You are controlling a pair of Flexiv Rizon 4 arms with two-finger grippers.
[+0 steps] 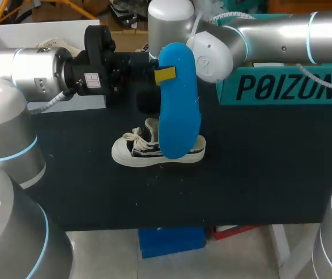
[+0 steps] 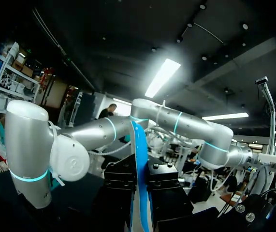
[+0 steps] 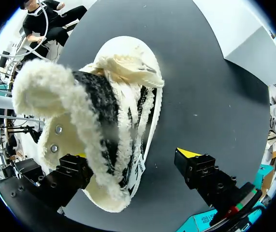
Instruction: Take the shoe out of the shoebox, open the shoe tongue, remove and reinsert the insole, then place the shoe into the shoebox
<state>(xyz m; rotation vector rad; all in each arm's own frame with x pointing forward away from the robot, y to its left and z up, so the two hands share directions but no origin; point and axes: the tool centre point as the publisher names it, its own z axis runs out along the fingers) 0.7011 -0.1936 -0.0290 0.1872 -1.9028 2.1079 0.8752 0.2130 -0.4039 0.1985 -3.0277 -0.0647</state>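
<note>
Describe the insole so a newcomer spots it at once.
On the black table, a white-and-black shoe sits near the middle. Over it the left claw holds the insole upright. It's the only bright blue, flat, foot-shaped piece.

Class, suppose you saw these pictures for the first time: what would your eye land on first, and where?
The bright blue insole, held upright in the left gripper over the middle of the dark table, stands out most. Just below it sits a black-and-cream sneaker with fleecy lining, the right gripper open above it.
</note>
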